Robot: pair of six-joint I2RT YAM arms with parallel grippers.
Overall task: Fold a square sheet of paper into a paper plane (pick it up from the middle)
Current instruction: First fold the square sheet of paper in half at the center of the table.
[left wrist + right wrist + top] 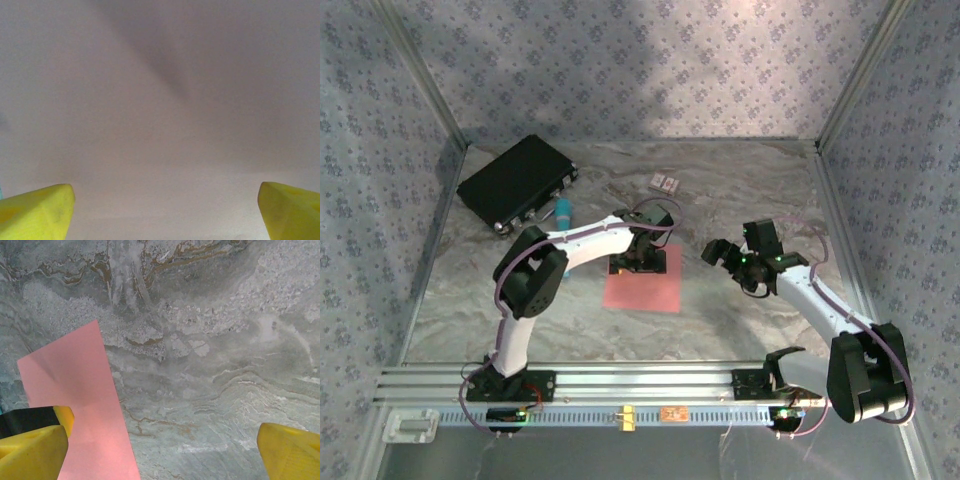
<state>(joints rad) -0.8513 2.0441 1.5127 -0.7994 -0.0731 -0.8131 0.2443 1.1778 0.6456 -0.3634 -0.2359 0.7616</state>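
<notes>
Salmon-pink square sheet of paper [642, 288] lies flat at the middle of the marbled surface [750, 190], with the left end effector [638, 262] over it, spread wide.

Left end effector stands above the sheet's far half with paper close beneath its yellow fingertips [37, 212]; nothing is pinched, and contact cannot be confirmed. Right end effector [715, 252] hovers just right of the sheet over bare surface, likewise spread and empty. Judgement: the pick-up is the step in hand. It calls for fingertips set lightly at the sheet's middle and drawn together so the thin paper rises into a ridge rather than skidding. Near and right edges lie free, with open room there for the right arm. Black case [517, 178], teal marker [563, 210] and small card [664, 183] sit towards the rear.
</notes>
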